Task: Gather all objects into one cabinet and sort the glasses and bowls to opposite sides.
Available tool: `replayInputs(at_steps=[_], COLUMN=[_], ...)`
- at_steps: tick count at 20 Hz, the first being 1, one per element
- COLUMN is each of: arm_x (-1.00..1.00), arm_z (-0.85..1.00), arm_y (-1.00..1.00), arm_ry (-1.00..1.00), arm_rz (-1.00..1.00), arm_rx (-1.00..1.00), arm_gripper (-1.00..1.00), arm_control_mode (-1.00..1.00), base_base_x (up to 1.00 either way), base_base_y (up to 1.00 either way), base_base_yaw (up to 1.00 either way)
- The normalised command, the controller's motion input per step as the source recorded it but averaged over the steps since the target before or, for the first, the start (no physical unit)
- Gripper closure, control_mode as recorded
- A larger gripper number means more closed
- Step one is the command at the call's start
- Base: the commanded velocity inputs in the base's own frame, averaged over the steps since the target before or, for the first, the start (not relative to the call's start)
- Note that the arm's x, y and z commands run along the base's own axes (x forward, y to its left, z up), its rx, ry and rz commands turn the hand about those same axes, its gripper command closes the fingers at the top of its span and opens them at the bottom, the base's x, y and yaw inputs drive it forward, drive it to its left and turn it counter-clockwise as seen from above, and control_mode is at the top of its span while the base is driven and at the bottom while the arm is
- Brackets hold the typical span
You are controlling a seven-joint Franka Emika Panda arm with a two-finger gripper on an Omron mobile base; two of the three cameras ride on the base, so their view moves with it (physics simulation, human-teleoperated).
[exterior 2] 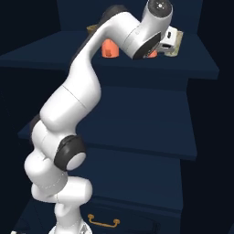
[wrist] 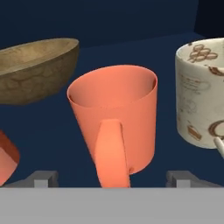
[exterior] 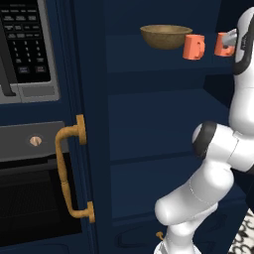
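On the top shelf of the open navy cabinet (exterior: 149, 129) stands the olive-brown bowl (exterior: 166, 35) (wrist: 37, 70) at the left. To its right is a coral-orange cup (exterior: 193, 47) (exterior 2: 109, 48) (wrist: 5, 159). A second orange cup (wrist: 116, 122) (exterior: 223, 45) stands farther right, its handle turned toward the hand. The cream cup (wrist: 202, 92) (exterior 2: 176, 45), printed with brown figures, is at the far right. My gripper (wrist: 113, 179) is open, its fingertips (wrist: 43, 178) wide on either side of the second orange cup's base and not touching it.
The cabinet door with its curved brass handle (exterior: 69, 171) stands open at the left. Beyond it are the microwave (exterior: 25, 44) and the black oven (exterior: 34, 198). Lower shelves (exterior 2: 119, 123) lie bare below my arm. A drawer with a brass pull (exterior 2: 104, 222) sits at the bottom.
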Motion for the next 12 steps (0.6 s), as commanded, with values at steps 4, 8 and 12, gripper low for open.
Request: replayInputs(at_steps=[4,8,12], arm_x=[-0.58,-0.75,-0.5], arm_z=[-0.03,-0.16,-0.83], arm_y=[-0.03,0.05,0.39], arm_ry=[0.11,-0.01,-0.17], arm_rz=[0.04,0.02,0.01], arm_rx=[0.0,0.0,0.0], arm_gripper=[-1.0,-1.0,-1.0], arm_control_mode=[-1.0,-1.0,-1.0], base_base_x=[0.0,0.0,0.0], base_base_y=[0.0,0.0,0.0], base_base_yaw=[0.0,0.0,0.0])
